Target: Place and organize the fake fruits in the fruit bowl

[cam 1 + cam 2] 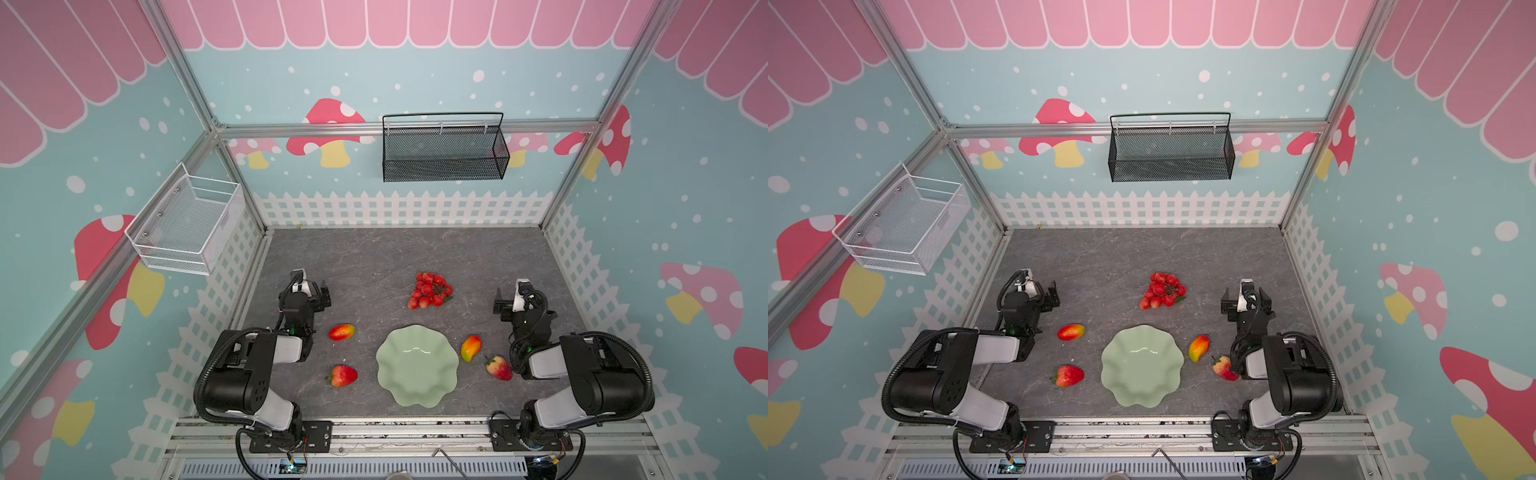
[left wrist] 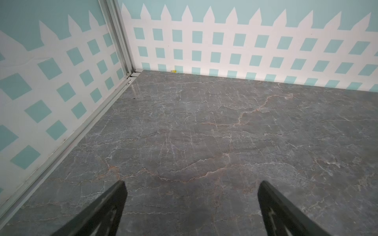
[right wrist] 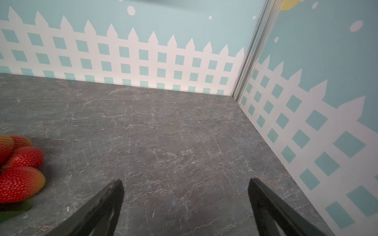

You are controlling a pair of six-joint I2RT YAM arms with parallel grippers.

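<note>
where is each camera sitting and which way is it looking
Top views: high over the near edge, looking down at the table, the fruit bowl and fruits; both arms show.
Left wrist: on the left arm, facing the far left corner over bare table; only the open left gripper shows.
Right wrist: on the right arm, facing the far right corner; the open right gripper shows.
Shared: the berry cluster at the right wrist view's edge also lies beyond the bowl in both top views.

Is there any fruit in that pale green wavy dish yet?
No, the pale green wavy dish shows only its bare inside; every fruit lies on the grey table.
</note>
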